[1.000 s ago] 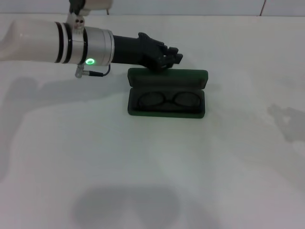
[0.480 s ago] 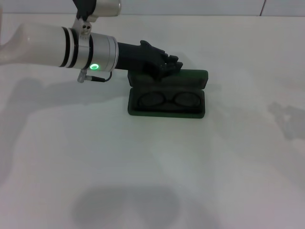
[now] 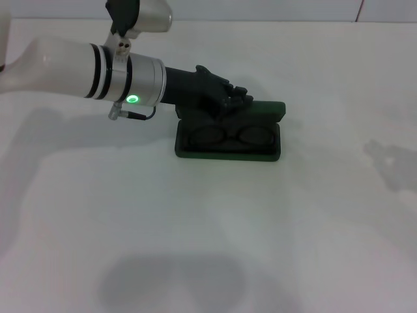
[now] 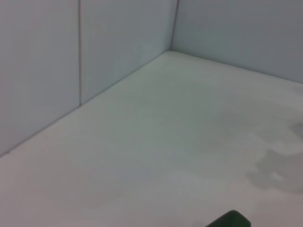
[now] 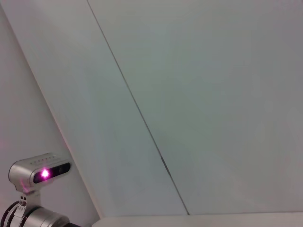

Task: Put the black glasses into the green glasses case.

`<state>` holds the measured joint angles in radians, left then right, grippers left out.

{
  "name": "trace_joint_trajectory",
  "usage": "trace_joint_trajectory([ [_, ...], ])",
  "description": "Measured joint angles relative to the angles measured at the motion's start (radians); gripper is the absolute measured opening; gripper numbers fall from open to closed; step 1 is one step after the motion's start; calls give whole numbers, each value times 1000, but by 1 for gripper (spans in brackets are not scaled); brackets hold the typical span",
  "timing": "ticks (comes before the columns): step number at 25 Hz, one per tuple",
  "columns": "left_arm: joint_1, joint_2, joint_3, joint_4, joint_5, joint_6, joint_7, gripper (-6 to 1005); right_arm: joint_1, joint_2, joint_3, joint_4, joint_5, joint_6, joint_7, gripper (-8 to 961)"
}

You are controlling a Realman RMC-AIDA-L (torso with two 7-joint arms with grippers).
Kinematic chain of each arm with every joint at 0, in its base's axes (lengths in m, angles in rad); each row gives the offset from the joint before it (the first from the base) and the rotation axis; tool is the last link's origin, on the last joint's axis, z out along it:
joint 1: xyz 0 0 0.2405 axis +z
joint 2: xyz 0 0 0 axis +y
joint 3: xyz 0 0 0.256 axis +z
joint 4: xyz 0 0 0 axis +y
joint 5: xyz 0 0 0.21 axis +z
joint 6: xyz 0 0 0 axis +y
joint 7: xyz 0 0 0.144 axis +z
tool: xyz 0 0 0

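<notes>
White tabletop (image 3: 215, 222) fills the head view, with pale wall panels behind it, joined by thin seams.

Left gripper (image 3: 236, 98): at the end of the left arm, which reaches in from the left side of the head view, with a green indicator light (image 3: 132, 99) lit on its silver wrist collar. The black fingers sit at the rear left of the green glasses case (image 3: 228, 149), on or just over the edge of its raised lid. Contact with the lid looks likely, but the dark fingers against the dark lid leave this unconfirmed. Whether the fingers are parted or closed cannot be told, and nothing can be seen held between them.

Green glasses case: lies near the middle of the table, long side across the view, base tray facing up. The lid stands behind the tray, leaning forward over it and part-way lowered, with only a narrow green band of it showing to the right of the gripper.

Black glasses (image 3: 229, 136): inside the case tray, both lenses side by side and facing up, frame within the tray walls.

Left wrist view: bare table and wall corner, with a small dark green corner of the case at the frame's edge.

Right gripper: not seen in any view. Right wrist view shows wall panels and a camera unit (image 5: 40, 173) with a pink light.
</notes>
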<state>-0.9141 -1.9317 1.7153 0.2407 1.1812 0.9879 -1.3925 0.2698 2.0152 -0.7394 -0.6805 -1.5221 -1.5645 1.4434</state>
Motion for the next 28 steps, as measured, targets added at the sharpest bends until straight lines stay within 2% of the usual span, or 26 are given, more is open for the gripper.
trace_joint_trajectory([
  [13,10,-3,7,-3,104,53,-49,219,5,-1,0,9,-1,4,-10,136],
  [17,9,-18,5,3,128,77,-42,221,6,-1,0,9,-1,4,-10,137],
  [24,66,-19,-5,139,128,121,-46,226,0,-4,3,9,-1,-3,-10,139],
  [28,81,-23,-5,135,143,121,-49,229,6,-4,0,9,-1,-4,-11,140],
])
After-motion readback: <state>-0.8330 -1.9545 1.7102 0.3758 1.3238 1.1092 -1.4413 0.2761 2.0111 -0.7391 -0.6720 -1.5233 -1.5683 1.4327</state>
